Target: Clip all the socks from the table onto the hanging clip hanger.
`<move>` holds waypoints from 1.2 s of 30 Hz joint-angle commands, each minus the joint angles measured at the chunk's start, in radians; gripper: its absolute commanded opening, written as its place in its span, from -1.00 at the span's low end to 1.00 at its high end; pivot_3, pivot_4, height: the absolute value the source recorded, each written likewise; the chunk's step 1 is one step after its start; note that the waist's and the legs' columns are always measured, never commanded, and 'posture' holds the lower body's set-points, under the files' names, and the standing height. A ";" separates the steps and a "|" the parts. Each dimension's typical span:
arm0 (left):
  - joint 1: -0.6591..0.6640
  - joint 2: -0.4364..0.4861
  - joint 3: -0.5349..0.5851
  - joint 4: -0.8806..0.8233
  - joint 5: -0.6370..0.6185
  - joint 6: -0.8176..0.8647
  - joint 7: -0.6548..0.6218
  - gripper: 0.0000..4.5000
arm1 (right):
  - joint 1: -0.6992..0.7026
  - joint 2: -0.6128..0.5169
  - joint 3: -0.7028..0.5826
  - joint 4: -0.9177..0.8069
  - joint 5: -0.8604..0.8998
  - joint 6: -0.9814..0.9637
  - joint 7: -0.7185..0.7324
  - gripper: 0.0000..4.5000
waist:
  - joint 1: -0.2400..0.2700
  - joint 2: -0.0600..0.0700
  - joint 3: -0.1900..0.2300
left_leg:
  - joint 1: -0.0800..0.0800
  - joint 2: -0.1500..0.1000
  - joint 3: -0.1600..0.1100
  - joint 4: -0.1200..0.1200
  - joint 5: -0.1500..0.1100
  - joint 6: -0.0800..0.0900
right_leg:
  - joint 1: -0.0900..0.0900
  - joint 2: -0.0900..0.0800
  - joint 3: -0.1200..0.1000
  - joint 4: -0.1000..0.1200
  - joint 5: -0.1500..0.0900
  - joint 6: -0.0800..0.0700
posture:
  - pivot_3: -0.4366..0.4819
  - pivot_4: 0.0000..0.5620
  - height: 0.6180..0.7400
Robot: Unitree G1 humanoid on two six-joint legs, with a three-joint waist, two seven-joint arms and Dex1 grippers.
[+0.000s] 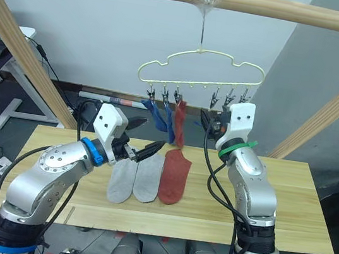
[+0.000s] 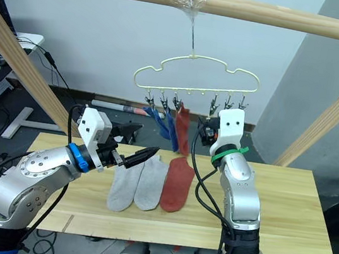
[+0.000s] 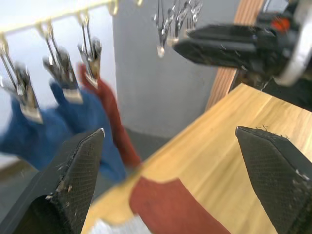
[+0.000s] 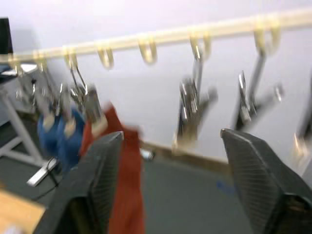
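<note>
Three socks hang from the clip hanger (image 1: pixel 202 68): two blue socks (image 1: pixel 160 117) and one rust red sock (image 1: pixel 179 123), each on its own clip at the left end of the row. Three clips (image 1: pixel 228 100) to the right are bare. On the table (image 1: pixel 298 204) lie two light grey socks (image 1: pixel 135 179) and one more red sock (image 1: pixel 174 176), side by side. The left gripper (image 1: pixel 142 141) hovers above the grey pair, jaws apart and empty. The right gripper (image 4: pixel 170 185) is up by the bare clips, jaws apart too

We saw the right pincer (image 4: pixel 170 180) spread wide below the clip hanger (image 4: pixel 146 39); blue socks (image 4: pixel 58 136) and a red sock (image 4: pixel 124 175) hung clipped.
</note>
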 commanded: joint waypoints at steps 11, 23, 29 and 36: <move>-0.028 -0.057 0.018 -0.010 0.041 -0.013 -0.007 1.00 | -0.064 0.005 -0.005 0.050 0.044 -0.016 -0.061 0.49 | -0.004 0.000 0.000 | 0.000 0.000 0.000 0.000 0.000 0.000 | 0.000 0.000 0.000 0.001 0.001 0.001 | 0.17 -0.29 1.00; -0.042 -0.062 0.022 -0.023 0.037 -0.011 -0.002 1.00 | -0.090 0.024 0.000 0.090 0.063 -0.019 -0.076 0.04 | -0.003 0.000 0.000 | 0.000 0.000 0.000 0.000 0.000 0.000 | 0.000 0.000 0.000 0.001 0.002 0.002 | 0.19 -0.32 1.00; -0.063 -0.063 0.025 -0.026 0.032 -0.005 -0.005 1.00 | -0.139 0.054 -0.024 0.165 0.084 -0.035 -0.120 0.04 | -0.003 0.000 0.000 | 0.000 0.000 0.000 0.000 0.000 0.000 | 0.000 0.000 0.000 0.001 0.002 0.003 | 0.19 -0.33 1.00; -0.092 -0.070 0.033 -0.041 0.022 0.019 0.006 1.00 | -0.206 0.048 -0.031 0.266 0.082 -0.090 -0.138 0.04 | -0.003 0.000 0.000 | 0.000 0.000 0.000 0.000 0.000 0.000 | 0.000 0.000 -0.001 0.001 0.006 0.001 | 0.21 -0.35 1.00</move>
